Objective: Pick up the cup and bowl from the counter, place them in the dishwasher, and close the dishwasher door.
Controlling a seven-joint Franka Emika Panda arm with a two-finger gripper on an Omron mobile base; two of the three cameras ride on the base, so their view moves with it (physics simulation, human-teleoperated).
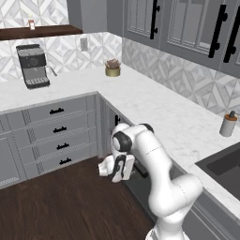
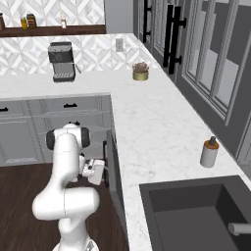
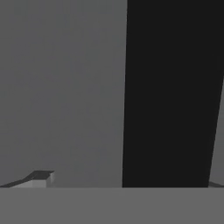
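Holds the claw (image 3: 126, 182) wide open, with nothing clamped, close against the dishwasher door (image 2: 116, 191), which stands upright below the counter (image 2: 152, 132) edge. Gives, in the hand view alone, a flat grey panel crossed by one broad dark band (image 3: 170, 92) lying between the spread fingertips (image 3: 40, 178). Places the hand low in front of the counter's cabinets in both base views. Counts four drawer fronts (image 1: 58, 138) with black handles under the counter's far run in the left base view. Reveals one faucet tip (image 2: 238, 228) over the sink in the right base view alone. Counts, on the counter: one coffee machine (image 2: 62, 61), one potted plant (image 2: 140, 71), one soap dispenser (image 2: 210, 153), one dark sink (image 2: 196, 215).
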